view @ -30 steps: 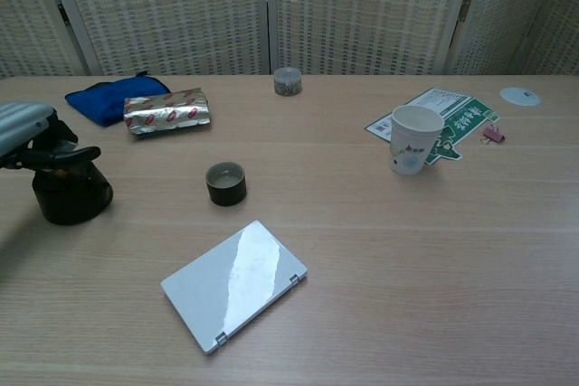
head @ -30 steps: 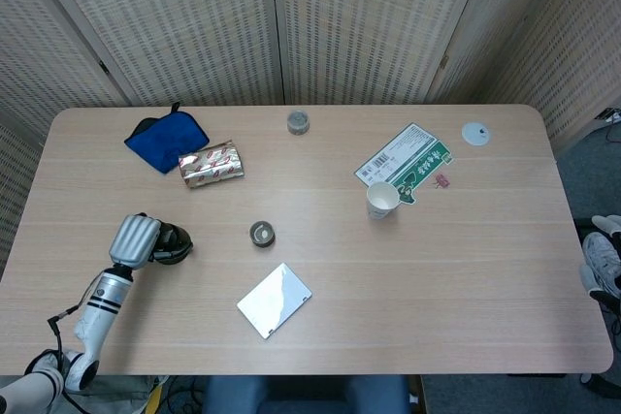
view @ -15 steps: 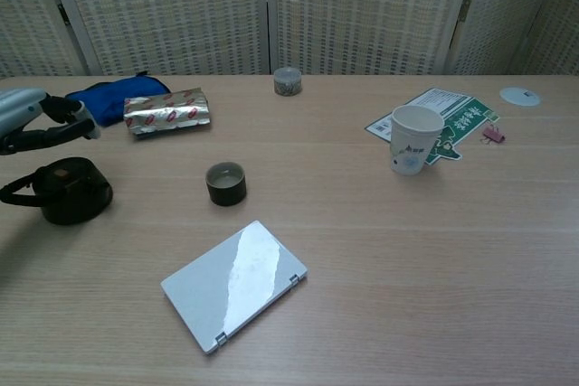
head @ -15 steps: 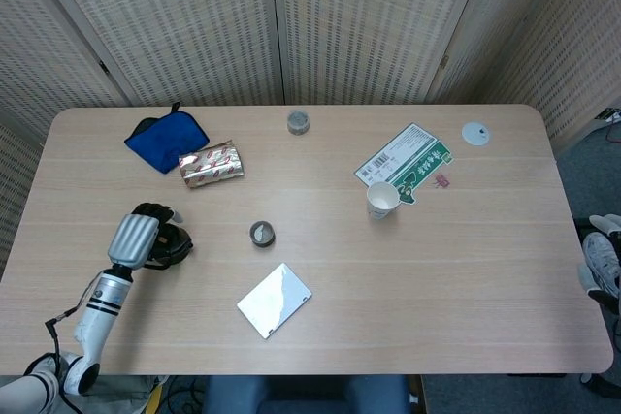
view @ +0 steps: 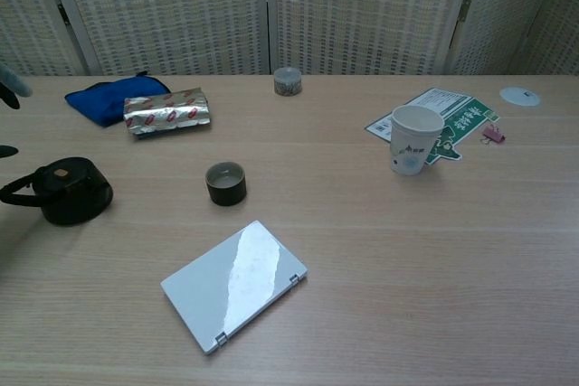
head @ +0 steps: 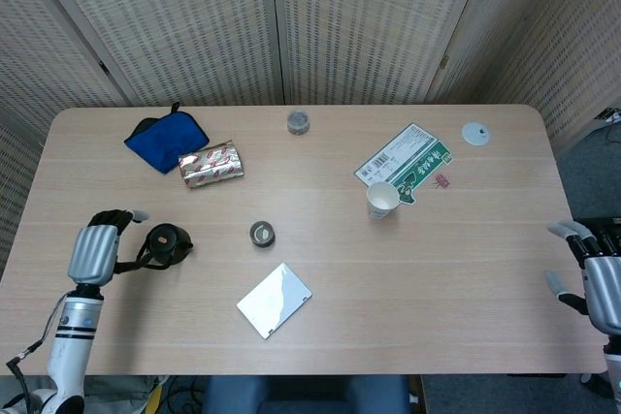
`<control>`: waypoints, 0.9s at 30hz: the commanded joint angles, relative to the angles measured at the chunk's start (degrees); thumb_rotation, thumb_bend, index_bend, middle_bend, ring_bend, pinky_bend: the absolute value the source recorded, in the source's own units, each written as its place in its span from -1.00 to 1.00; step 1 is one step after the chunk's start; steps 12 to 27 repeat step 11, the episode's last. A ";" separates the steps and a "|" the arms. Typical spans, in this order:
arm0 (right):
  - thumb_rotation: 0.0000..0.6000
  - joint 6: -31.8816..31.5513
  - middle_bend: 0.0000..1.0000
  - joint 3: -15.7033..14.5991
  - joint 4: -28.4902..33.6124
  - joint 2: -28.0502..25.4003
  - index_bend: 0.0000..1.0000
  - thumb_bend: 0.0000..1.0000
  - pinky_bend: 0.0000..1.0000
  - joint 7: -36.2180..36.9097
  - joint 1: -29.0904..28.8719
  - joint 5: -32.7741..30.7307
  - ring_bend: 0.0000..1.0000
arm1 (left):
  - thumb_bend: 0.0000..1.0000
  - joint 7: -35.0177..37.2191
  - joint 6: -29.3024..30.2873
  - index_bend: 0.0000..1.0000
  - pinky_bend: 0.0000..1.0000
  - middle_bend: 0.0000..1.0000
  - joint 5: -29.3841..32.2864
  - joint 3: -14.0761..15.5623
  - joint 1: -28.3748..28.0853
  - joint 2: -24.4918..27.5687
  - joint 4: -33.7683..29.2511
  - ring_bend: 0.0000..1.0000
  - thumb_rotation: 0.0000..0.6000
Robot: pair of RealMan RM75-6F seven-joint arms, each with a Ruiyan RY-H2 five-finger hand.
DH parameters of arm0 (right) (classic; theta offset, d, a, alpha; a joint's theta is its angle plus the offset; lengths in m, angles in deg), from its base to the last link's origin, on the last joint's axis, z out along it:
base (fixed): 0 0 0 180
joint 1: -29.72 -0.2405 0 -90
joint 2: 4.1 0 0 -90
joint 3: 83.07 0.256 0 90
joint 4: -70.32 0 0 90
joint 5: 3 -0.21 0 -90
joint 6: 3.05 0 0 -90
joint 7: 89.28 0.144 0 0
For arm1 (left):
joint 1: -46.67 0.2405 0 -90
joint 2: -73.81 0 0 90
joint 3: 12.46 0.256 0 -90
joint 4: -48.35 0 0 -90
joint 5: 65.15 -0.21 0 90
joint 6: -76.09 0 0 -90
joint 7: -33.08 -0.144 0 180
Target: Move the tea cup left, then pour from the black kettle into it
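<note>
Head view: one black kettle (head: pixel 167 242), one tea cup (head: pixel 262 234), two empty hands, left hand (head: pixel 94 252) and right hand (head: pixel 600 283), fingers spread.

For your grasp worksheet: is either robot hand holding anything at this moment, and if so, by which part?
Nothing is held. The left robot hand sits open beside the black kettle, clear of its handle. The right robot hand is open at the table edge.
</note>
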 commanded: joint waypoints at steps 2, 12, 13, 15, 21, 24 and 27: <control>1.00 0.80 -0.51 -1.23 -1.95 2.02 -0.48 -0.49 -0.63 0.87 -0.69 2.12 -0.69 | -0.69 -3.80 3.95 -0.33 -0.56 -0.27 1.57 1.25 4.37 4.67 -6.45 -0.45 1.00; 1.00 0.43 -0.47 -2.38 -5.95 6.44 -0.48 -0.49 -0.63 1.06 -0.48 2.90 -0.69 | -0.69 -4.99 9.74 -0.31 -0.56 -0.27 -1.67 4.66 9.95 6.99 -10.41 -0.45 1.00; 1.00 0.43 -0.47 -2.38 -5.95 6.44 -0.48 -0.49 -0.63 1.06 -0.48 2.90 -0.69 | -0.69 -4.99 9.74 -0.31 -0.56 -0.27 -1.67 4.66 9.95 6.99 -10.41 -0.45 1.00; 1.00 0.43 -0.47 -2.38 -5.95 6.44 -0.48 -0.49 -0.63 1.06 -0.48 2.90 -0.69 | -0.69 -4.99 9.74 -0.31 -0.56 -0.27 -1.67 4.66 9.95 6.99 -10.41 -0.45 1.00; 1.00 0.43 -0.47 -2.38 -5.95 6.44 -0.48 -0.49 -0.63 1.06 -0.48 2.90 -0.69 | -0.69 -4.99 9.74 -0.31 -0.56 -0.27 -1.67 4.66 9.95 6.99 -10.41 -0.45 1.00; 1.00 0.43 -0.47 -2.38 -5.95 6.44 -0.48 -0.49 -0.63 1.06 -0.48 2.90 -0.69 | -0.69 -4.99 9.74 -0.31 -0.56 -0.27 -1.67 4.66 9.95 6.99 -10.41 -0.45 1.00; 1.00 0.43 -0.47 -2.38 -5.95 6.44 -0.48 -0.49 -0.63 1.06 -0.48 2.90 -0.69 | -0.69 -4.99 9.74 -0.31 -0.56 -0.27 -1.67 4.66 9.95 6.99 -10.41 -0.45 1.00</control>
